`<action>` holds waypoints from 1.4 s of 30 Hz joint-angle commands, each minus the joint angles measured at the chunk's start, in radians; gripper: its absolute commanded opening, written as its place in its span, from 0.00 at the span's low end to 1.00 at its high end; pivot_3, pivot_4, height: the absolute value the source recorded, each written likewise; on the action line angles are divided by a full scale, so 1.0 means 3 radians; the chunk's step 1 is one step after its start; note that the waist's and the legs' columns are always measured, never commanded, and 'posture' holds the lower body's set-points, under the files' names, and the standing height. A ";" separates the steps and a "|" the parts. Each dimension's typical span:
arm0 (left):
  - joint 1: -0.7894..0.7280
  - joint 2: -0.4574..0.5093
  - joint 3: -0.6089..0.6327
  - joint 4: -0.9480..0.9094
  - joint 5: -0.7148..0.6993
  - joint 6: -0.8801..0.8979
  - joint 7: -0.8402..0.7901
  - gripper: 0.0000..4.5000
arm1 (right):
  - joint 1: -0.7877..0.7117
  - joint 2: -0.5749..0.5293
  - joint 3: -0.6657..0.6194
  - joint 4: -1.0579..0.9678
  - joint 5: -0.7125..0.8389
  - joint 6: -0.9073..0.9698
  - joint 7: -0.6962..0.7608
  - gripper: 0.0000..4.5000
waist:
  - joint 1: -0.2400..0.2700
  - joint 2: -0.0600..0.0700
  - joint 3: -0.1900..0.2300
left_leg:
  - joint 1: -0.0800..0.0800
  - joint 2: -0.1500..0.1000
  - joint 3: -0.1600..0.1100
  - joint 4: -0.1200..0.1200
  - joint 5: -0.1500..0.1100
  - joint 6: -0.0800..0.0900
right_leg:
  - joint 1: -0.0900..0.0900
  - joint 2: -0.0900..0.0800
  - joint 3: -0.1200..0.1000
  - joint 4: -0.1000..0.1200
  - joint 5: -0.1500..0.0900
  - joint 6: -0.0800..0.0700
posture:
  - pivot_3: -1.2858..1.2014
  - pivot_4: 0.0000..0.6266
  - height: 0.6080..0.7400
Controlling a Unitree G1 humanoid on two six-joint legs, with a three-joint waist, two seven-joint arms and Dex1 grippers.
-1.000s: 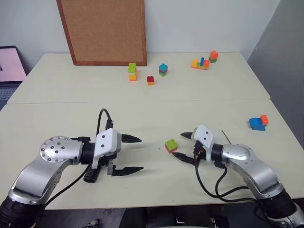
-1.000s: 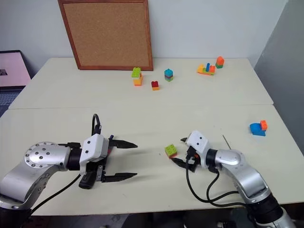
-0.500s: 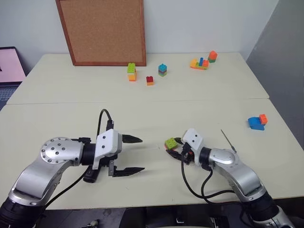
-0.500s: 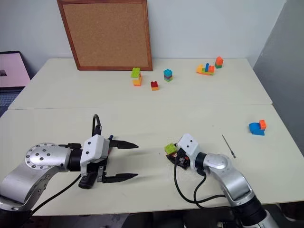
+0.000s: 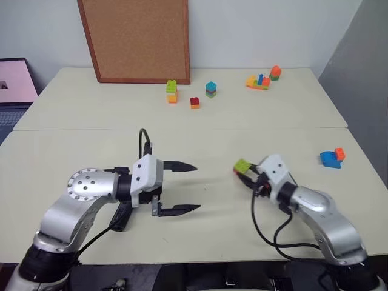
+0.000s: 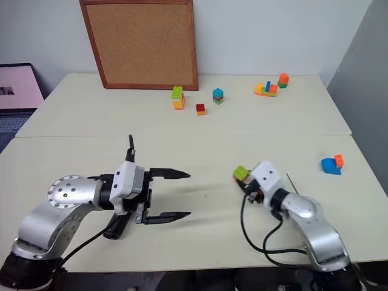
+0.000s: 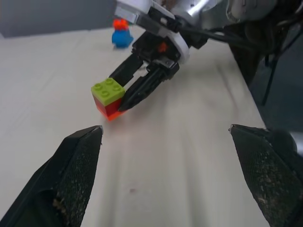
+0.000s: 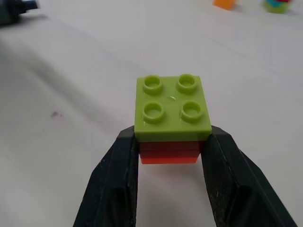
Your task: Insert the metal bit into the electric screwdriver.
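Right gripper (image 8: 171,142): the fingers are narrowed on a green-over-red brick (image 8: 173,109), so they are not free for the task. The left gripper (image 6: 187,194) hangs left of centre with its fingers spread wide and empty. We count one metal bit (image 6: 288,178) lying flat on the table (image 6: 200,139) right of centre, just beside the right wrist and behind its fingers, long axis slanting from upper left to lower right. We judge the right arm far nearer. We count five other brick clusters, four along the top and one at right.

Left tool (image 5: 193,188) agape, right tool (image 8: 170,151) clamped.
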 commanded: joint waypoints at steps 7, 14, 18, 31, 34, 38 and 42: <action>-0.0570 -0.0528 -0.0549 0.0398 0.0057 -0.0079 -0.0159 1.00 | 0.0745 0.0461 -0.1298 -0.0238 -0.0243 -0.0083 -0.1019 0.33 | -0.0039 0.0002 -0.0002 | 0.0005 0.0001 0.0011 0.0001 0.0000 0.0000 | 0.0005 -0.0001 0.0016 0.0004 0.0001 0.0003 | 0.52 0.24 1.00; -0.0735 -0.0615 -0.0671 0.0576 0.0179 -0.0084 -0.0216 1.00 | 0.0545 0.0612 -0.1573 0.0297 -0.0172 -0.0086 -0.1265 0.33 | -0.0090 0.0003 -0.0002 | 0.0010 0.0003 0.0011 0.0000 0.0000 0.0000 | 0.0009 0.0009 0.0007 0.0014 0.0000 0.0000 | 0.52 0.24 1.00; -0.0721 -0.0574 -0.0664 0.0546 0.0178 0.0006 -0.0201 1.00 | 0.0422 0.0619 -0.1704 0.0497 -0.0115 -0.0003 -0.1335 0.33 | -0.0091 0.0006 -0.0003 | 0.0010 0.0003 0.0015 0.0000 0.0000 0.0000 | 0.0008 0.0018 0.0011 0.0017 -0.0001 -0.0001 | 0.52 0.24 1.00; -0.0548 -0.0392 -0.0483 0.0465 0.0291 0.0208 0.0104 1.00 | 0.0726 0.0610 -0.1733 -0.0168 0.0013 -0.0149 -0.1227 1.00 | -0.0084 0.0008 -0.0004 | 0.0007 0.0004 0.0011 -0.0002 0.0000 0.0000 | 0.0007 0.0018 0.0009 0.0012 -0.0002 -0.0002 | 0.52 0.24 1.00; -0.0466 -0.0374 -0.0289 0.0344 0.0172 0.0483 0.0387 1.00 | 0.0934 0.0390 -0.1472 -0.0389 -0.0137 -0.0559 -0.0930 1.00 | -0.0092 0.0008 -0.0003 | 0.0009 0.0006 0.0007 -0.0002 0.0000 0.0000 | 0.0007 0.0018 0.0012 0.0012 -0.0002 -0.0002 | 0.52 0.24 1.00; -0.0341 -0.0226 -0.0078 0.0083 0.0355 0.0958 0.0924 1.00 | 0.0973 0.0086 -0.1132 -0.0636 0.0024 -0.0775 -0.0423 1.00 | -0.0102 0.0007 -0.0002 | 0.0010 0.0009 0.0003 -0.0002 0.0000 0.0000 | 0.0006 0.0017 0.0012 0.0011 -0.0002 -0.0002 | 0.52 0.24 1.00; -0.0294 -0.0270 0.0301 -0.0188 -0.0052 0.1564 0.1249 1.00 | 0.0736 -0.0245 -0.0812 -0.0690 0.0265 -0.0764 0.0088 1.00 | -0.0091 0.0004 0.0000 | 0.0012 0.0007 -0.0006 -0.0002 0.0000 0.0000 | 0.0007 0.0017 0.0003 0.0011 -0.0002 -0.0002 | 0.52 0.24 1.00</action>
